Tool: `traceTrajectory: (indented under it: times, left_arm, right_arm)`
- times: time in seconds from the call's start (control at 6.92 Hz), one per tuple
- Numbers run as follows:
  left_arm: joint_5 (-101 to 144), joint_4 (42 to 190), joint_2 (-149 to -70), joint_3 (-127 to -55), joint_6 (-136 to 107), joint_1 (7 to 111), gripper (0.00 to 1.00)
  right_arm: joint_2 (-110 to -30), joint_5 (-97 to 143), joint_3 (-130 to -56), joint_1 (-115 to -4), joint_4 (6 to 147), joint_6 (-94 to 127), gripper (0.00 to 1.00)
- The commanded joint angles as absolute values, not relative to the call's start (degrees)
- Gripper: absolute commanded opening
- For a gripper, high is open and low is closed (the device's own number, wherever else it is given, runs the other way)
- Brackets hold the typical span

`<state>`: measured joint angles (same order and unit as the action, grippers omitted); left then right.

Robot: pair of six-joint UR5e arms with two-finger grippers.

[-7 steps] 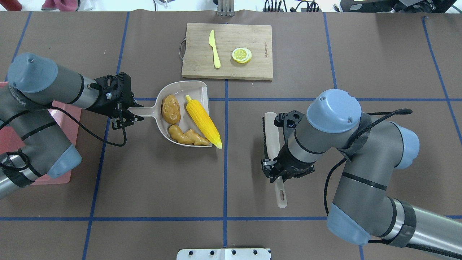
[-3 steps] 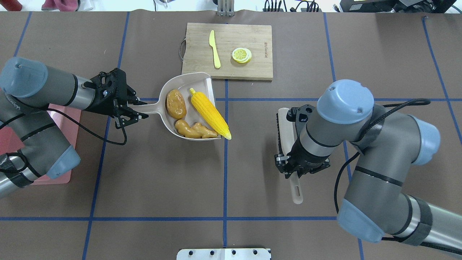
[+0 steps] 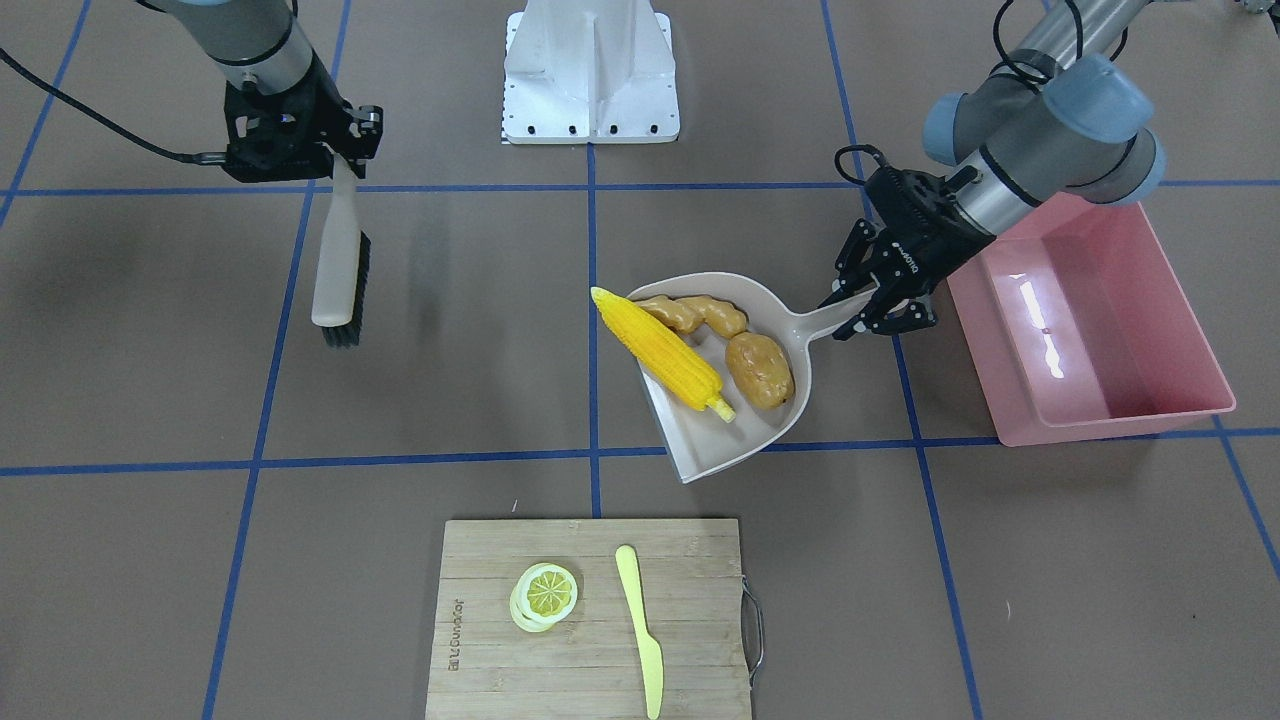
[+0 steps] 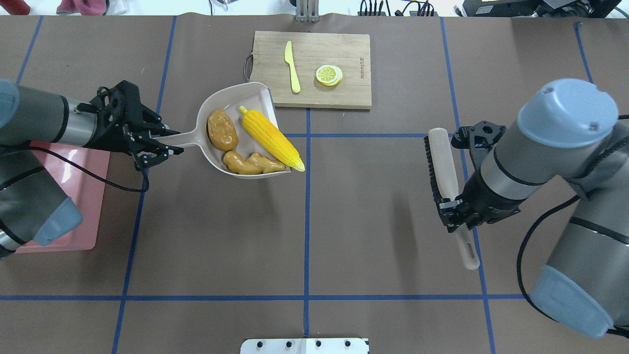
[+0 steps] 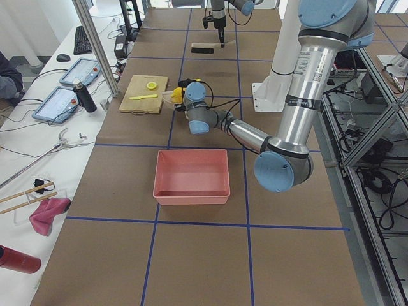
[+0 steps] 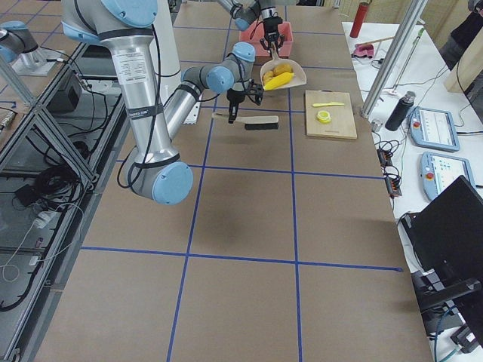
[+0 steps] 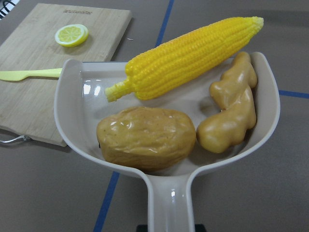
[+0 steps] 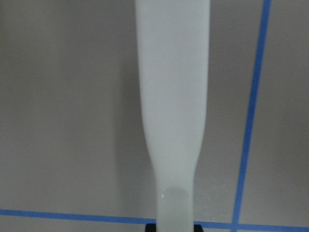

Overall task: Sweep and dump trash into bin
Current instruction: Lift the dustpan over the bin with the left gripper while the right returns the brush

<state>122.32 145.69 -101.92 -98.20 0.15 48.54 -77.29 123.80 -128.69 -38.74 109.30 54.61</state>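
Left gripper (image 4: 166,143) clamped the dustpan (image 4: 236,96) by its handle, corn (image 4: 270,137), potato (image 4: 221,130), ginger (image 4: 248,163) aboard, upper left; right gripper (image 4: 455,210) clutched the brush (image 4: 442,157) mid-right.

A wooden cutting board (image 4: 339,96) lies on the brown bench (image 4: 221,236), which is crossed by blue tape lines (image 4: 306,221). On the board, a pale yellow knife (image 4: 292,66) lies near a lemon slice (image 4: 328,75), not touching it. A wire handle (image 4: 247,66) sits at the board's short end, on the knife's side.

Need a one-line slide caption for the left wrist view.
Dustpan carrying corn, potato and ginger, cutting board behind.
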Motion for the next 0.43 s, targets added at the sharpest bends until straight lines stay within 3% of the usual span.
traceTrajectory:
  times: [0.0, 0.29]
  left_arm:
    - [122.6, 145.8, -92.2, -106.0, -5.0, 54.5, 0.0]
    - [123.3, 149.4, -82.1, -111.3, -12.4, 62.0, 0.0]
  right_arm:
    - [-86.4, 123.0, -132.0, -43.5, 109.9, 46.3, 0.0]
    - [-97.8, 123.5, -132.6, -46.3, 105.6, 40.4, 0.0]
